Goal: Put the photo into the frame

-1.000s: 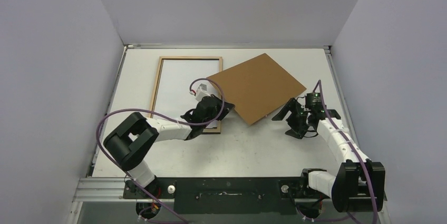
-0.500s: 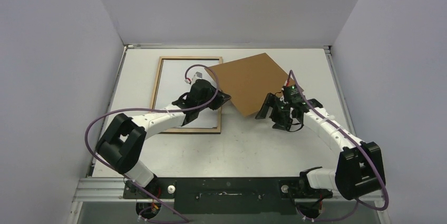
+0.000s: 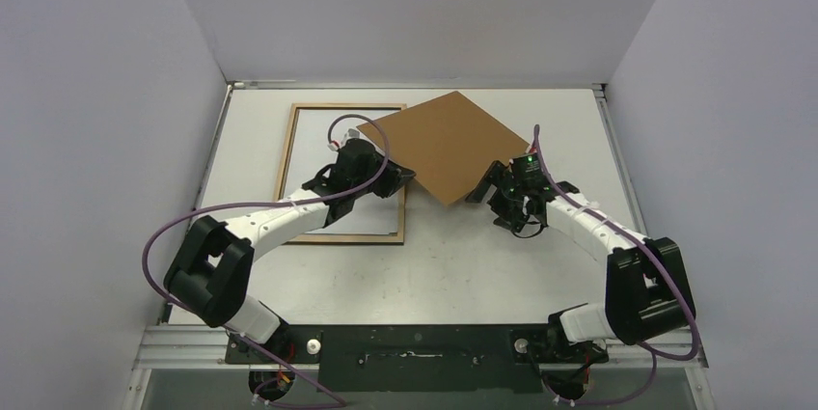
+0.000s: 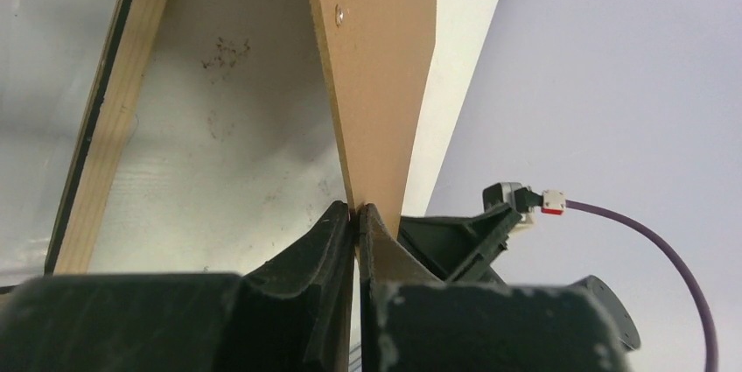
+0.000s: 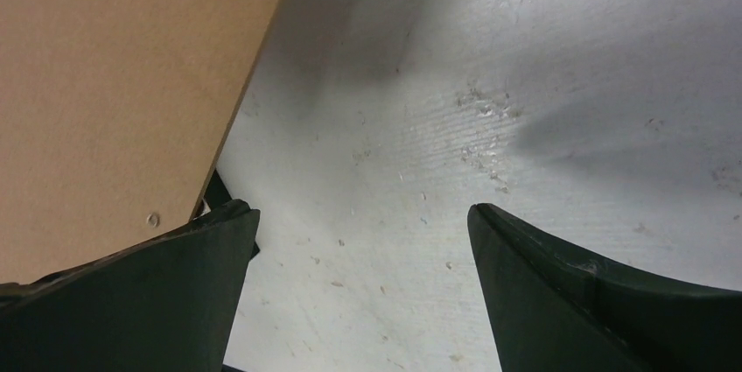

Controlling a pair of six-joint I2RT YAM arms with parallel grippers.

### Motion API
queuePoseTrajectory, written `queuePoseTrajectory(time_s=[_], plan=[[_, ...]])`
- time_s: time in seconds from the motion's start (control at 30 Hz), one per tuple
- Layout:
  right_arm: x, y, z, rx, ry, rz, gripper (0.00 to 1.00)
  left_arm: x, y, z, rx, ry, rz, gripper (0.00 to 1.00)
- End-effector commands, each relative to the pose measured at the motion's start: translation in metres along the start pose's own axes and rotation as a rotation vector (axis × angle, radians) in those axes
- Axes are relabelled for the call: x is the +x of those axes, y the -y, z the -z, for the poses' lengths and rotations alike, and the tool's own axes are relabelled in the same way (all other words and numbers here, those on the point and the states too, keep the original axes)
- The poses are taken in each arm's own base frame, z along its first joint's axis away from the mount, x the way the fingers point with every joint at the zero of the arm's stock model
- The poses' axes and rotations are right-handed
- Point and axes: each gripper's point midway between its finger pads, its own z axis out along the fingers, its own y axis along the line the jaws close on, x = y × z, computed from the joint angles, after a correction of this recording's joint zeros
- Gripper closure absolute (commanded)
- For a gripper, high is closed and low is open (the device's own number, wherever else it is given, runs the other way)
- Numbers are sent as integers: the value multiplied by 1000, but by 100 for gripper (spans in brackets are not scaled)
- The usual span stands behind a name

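The left gripper (image 4: pixel 356 212) was pinched tight on an edge of the plain brown rectangular backing board (image 3: pixel 449 145), over the right rim of the thin light-brown wooden picture frame (image 3: pixel 285 169), which lay flat on the white table (image 3: pixel 482 265). The right gripper (image 5: pixel 360 214) stood wide apart just beside the board's near edge.

The flat brown backing board (image 3: pixel 449 145) covers the far stretch of the right rail of the thin light-brown wooden picture frame (image 3: pixel 286 159); the left gripper (image 3: pixel 403 177) masks more of it. Both wrist views crop the board at their edges.
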Motion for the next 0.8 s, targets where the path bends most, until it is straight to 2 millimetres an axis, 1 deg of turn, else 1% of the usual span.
queuePoseTrajectory(time_s=[0.0, 0.17, 0.23, 0.33, 0.47, 0.57, 0.67, 0.73, 0.77], plan=[[-23, -9, -5, -22, 118, -38, 5, 1, 37, 21, 95, -42, 13, 100], [-39, -11, -3, -26, 153, -48, 5, 2, 37, 27, 80, -78, -22, 100], [-46, -12, -3, -31, 157, -47, 5, 6, 32, 30, 61, -105, -36, 100], [-53, -3, -4, -11, 153, -67, 6, 6, 32, 36, 63, -119, -45, 100], [-59, 11, -1, 25, 166, -46, 6, -2, 36, 40, 81, -109, -40, 100], [-69, 19, 13, 67, 212, 50, 7, -5, 43, 41, 94, -105, -39, 100], [-77, 27, 33, 103, 300, 180, 9, -8, 50, 42, 104, -106, -38, 100], [-81, 27, 48, 91, 361, 273, 9, -11, 52, 42, 100, -106, -42, 100], [-82, 24, 57, 69, 393, 325, 9, -12, 56, 42, 104, -107, -49, 100]])
